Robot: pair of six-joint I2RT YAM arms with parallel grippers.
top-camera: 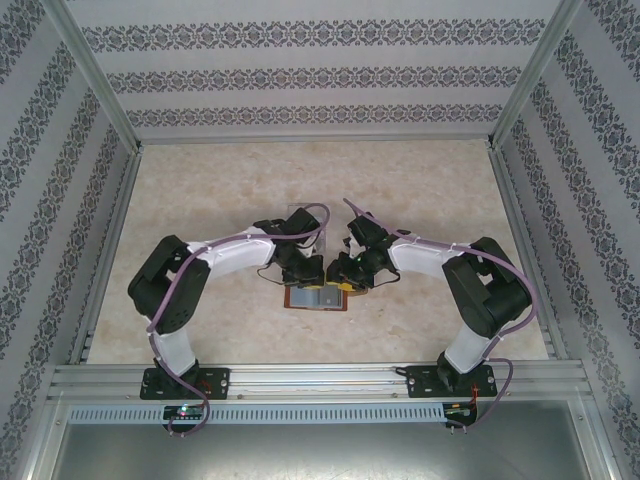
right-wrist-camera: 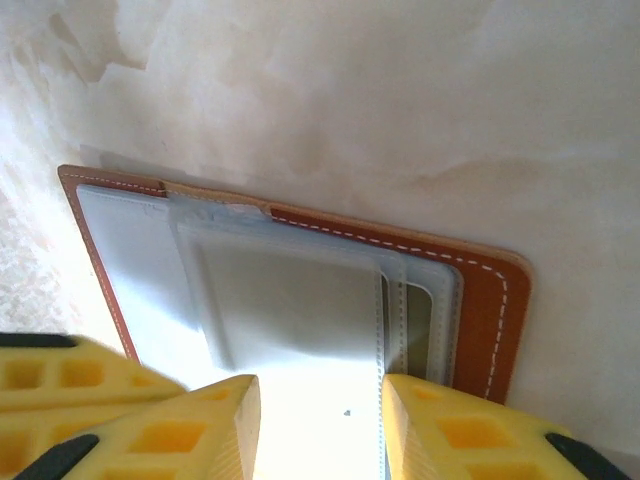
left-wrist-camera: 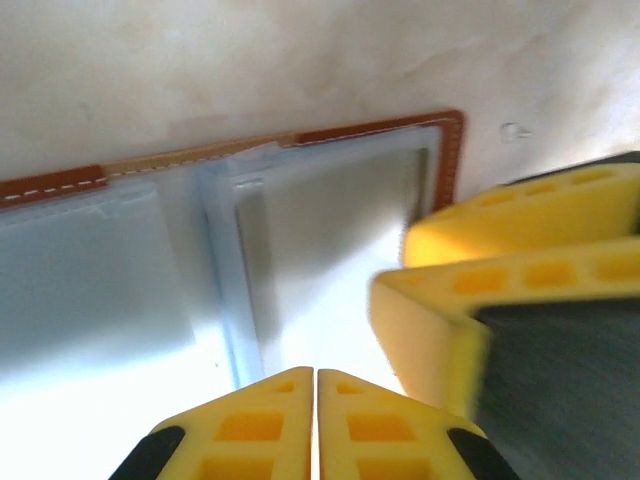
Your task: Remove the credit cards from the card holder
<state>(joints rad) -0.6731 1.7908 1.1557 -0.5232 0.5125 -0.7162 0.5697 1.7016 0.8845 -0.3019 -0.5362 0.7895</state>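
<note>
Plainly, the card holder (right-wrist-camera: 490, 300) lies open, reddish-brown outside, grey-blue inside.

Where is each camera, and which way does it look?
Top camera: high behind the robot, looking down at the table and open wallet; left arm and right arm show.
Left wrist camera: on the left arm, looking down at the wallet; left end effector, shut, at the bottom.
Right wrist camera: on the right arm, looking down at the wallet; right end effector, open, at the bottom.
Shared: both wrist views catch the wallet and the other arm's yellow fingers.
</note>
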